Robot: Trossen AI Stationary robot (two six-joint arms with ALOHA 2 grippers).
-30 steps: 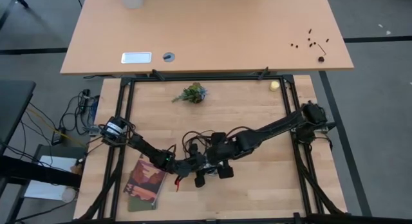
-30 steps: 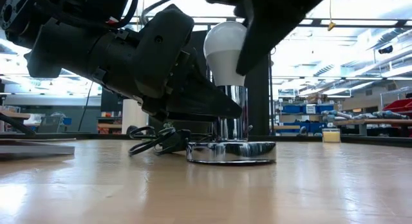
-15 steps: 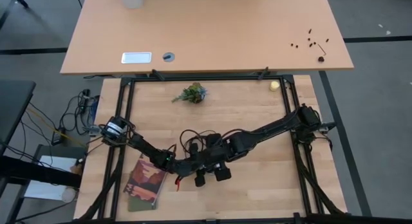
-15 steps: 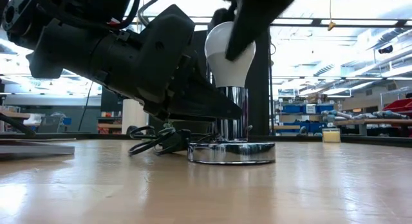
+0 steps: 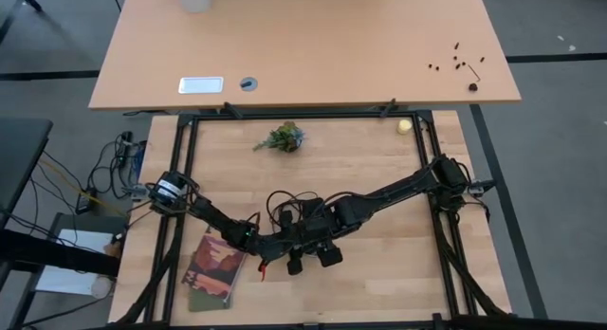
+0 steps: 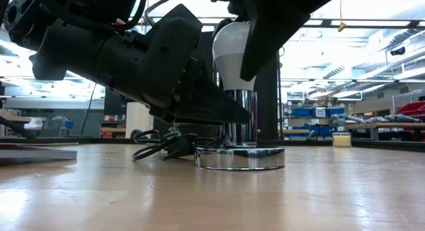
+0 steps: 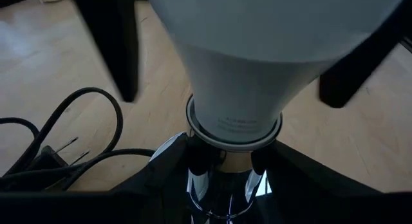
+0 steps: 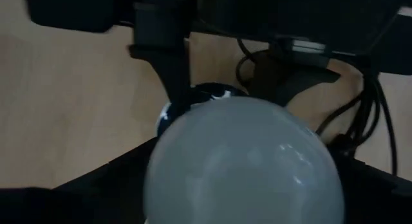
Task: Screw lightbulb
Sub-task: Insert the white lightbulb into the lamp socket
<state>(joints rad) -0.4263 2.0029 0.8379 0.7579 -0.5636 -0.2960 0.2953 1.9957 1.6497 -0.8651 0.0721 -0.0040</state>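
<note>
Lightbulb [image 6: 234,53] stands upright in the chrome socket post [image 6: 238,117], screw base down in the post, which rises from the round chrome base disc [image 6: 239,158] on the bench [image 6: 212,198].

Left jaws [image 7: 225,161] pinch the chrome socket post just under the bulb neck, one finger [image 7: 170,161] on each side, body of the arm low and angled in over the bench.

Right jaws [image 6: 242,52] come down from above and straddle the bulb's round top; one dark finger [image 6: 262,42] crosses in front of the glass. Fingers sit at the bulb's flanks in the right wrist view, bulb dome [image 8: 241,163] between them. Cannot tell whether they actually press the glass or stand just clear.

Black cord [image 6: 163,143] is bunched on the bench just behind the left jaws, beside the disc. Book [image 5: 213,270] lies flat well off to the outer side of the left jaws. Small plant sprig [image 5: 283,137] and pale yellow round object [image 5: 405,125] sit well apart from both jaws, at the far edge of the bench.
</note>
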